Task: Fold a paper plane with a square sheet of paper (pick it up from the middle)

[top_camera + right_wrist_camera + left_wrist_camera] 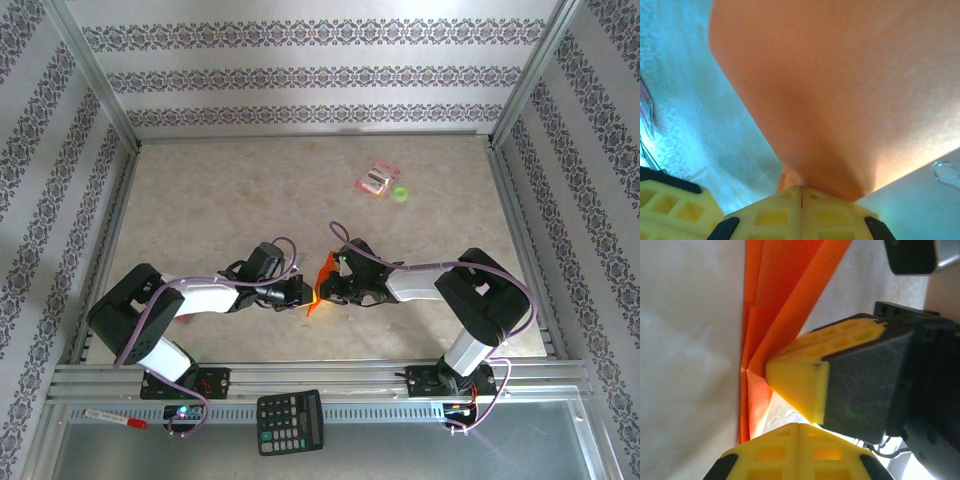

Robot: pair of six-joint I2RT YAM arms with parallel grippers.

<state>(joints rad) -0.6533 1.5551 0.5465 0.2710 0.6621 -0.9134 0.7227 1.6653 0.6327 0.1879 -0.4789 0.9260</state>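
Checking grips first: your right gripper (801, 190) has its fingers pressed together on the narrow end of the paper plane (840, 90). The orange sheet tapers straight into the tips, so I read that as a pinch that keeps the folded layers from springing open.

Your left gripper (799, 427) is closed too, pads meeting at the seam. The stacked folds run down just beside its left edge, but I can't tell whether any layer sits between the pads.

From the left wrist you can see the right gripper's yellow finger butted against the crease, close to the left tips. Likely reason: one side anchors, the other works the crease.

The plane sits between the two grippers, mid-width on the table (200, 200), towards the front. It looks stood on edge rather than flat, layered but not clearly finished.

The pink-red packet (378, 180) and green ring (401, 194) are close together at the back, and the calculator (290, 420) is on the front rail. None is in the way.

Risk, my judgement: thin paper held by two grips this close. If you pull them apart, it tears or skews the ridge.
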